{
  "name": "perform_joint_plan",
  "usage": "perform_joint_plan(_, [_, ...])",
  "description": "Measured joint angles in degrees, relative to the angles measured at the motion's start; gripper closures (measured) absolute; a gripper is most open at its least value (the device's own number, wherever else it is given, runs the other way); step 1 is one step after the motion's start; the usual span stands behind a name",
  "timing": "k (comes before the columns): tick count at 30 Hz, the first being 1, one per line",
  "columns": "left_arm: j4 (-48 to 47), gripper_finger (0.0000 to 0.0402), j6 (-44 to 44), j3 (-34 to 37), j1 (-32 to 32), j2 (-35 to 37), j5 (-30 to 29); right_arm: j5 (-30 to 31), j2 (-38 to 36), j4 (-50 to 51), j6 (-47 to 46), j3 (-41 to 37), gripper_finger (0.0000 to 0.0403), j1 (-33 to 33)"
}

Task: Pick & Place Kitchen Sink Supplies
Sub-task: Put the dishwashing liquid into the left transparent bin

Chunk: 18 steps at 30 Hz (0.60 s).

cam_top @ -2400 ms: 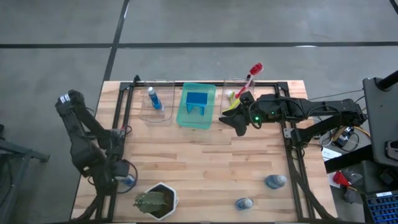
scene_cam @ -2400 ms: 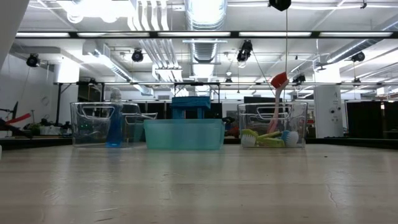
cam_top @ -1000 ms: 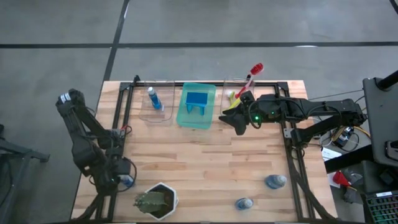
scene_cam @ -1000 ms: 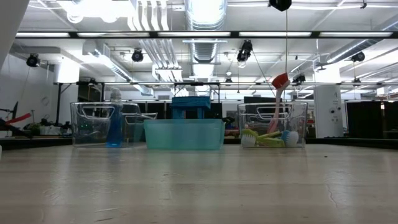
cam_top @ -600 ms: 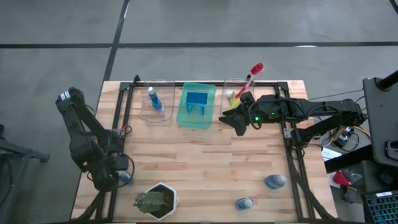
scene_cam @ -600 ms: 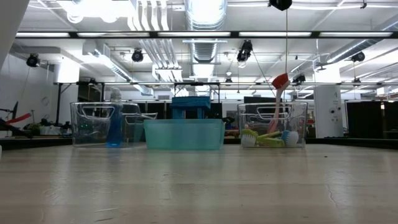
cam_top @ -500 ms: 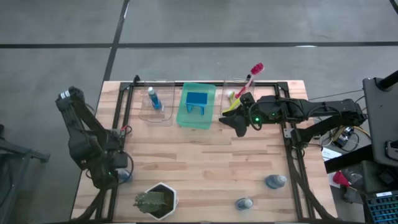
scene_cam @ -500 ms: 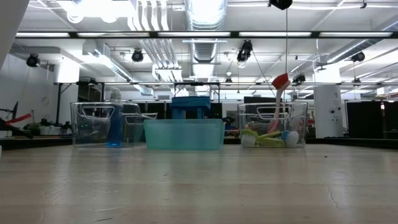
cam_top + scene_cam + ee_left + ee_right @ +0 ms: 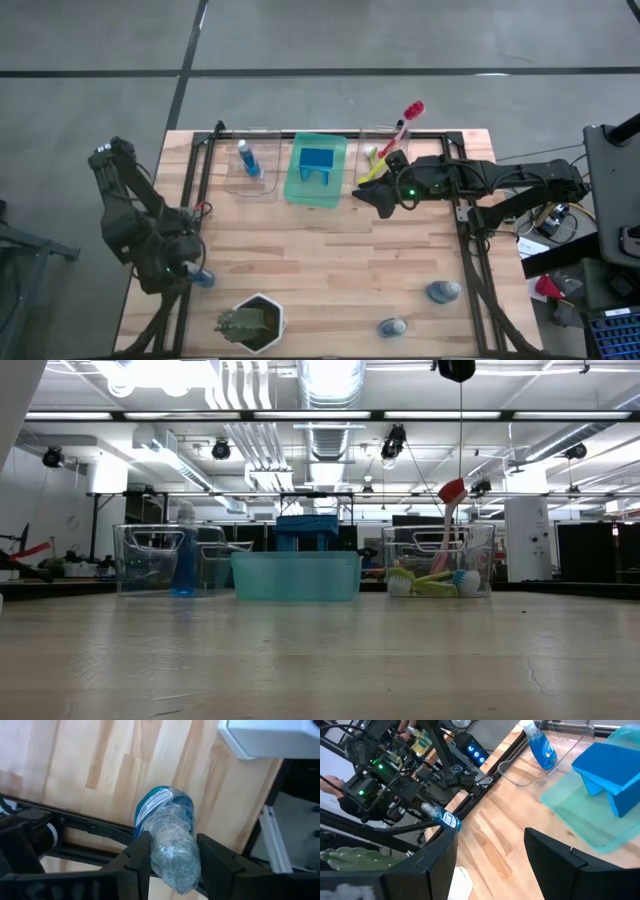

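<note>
Landmark: green tray (image 9: 316, 170), table's far-centre.
Left gripper (image 9: 170, 851): fingers partly closed on a small blue bottle (image 9: 167, 837), well apart from the tray, at the near-left edge beside the plant pot (image 9: 254, 322).
Right gripper (image 9: 487, 851): jaws parted, empty, just right of the tray.
Technique: carry the bottle level; keep it clear of the rail; release upright in the clear bin (image 9: 249, 167) left of the tray.

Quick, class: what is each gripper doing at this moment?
Left gripper: closed on a small blue bottle at the table's left edge.
Right gripper: open, holding nothing, near the brush bin.
</note>
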State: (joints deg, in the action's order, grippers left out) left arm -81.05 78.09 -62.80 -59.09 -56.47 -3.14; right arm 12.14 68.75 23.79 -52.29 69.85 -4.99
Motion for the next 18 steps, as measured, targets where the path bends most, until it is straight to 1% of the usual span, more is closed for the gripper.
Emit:
perform_joint_plan(3, [-0.1,0.0275,1.2,-0.7,0.0,0.0,-0.5,1.8,0.0,0.3,-0.2,0.0,0.0177,0.0])
perform_joint_plan(6, [0.0,0.0275,2.7,-1.5,0.1,0.0,-1.0,6.8,0.0,2.9,-1.2,0.0,0.0177,0.0])
perform_joint_plan(9, [0.0,0.0275,4.3,-2.3,0.1,0.0,-1.6,12.7,0.0,9.1,-4.1,0.0,0.0179,0.0])
perform_joint_plan(12, [0.0,0.0275,5.1,-2.9,0.1,0.0,-2.0,16.6,0.0,17.2,-8.0,0.0,0.019,0.5])
perform_joint_plan(14, [0.0,0.0275,5.6,-3.2,0.1,0.0,-2.0,16.8,0.0,20.0,-8.6,0.0,0.0203,1.6])
perform_joint_plan(18, [-0.2,0.0275,6.0,-3.3,0.1,0.0,-1.9,14.5,0.3,19.9,-5.8,0.0,0.0245,5.4])
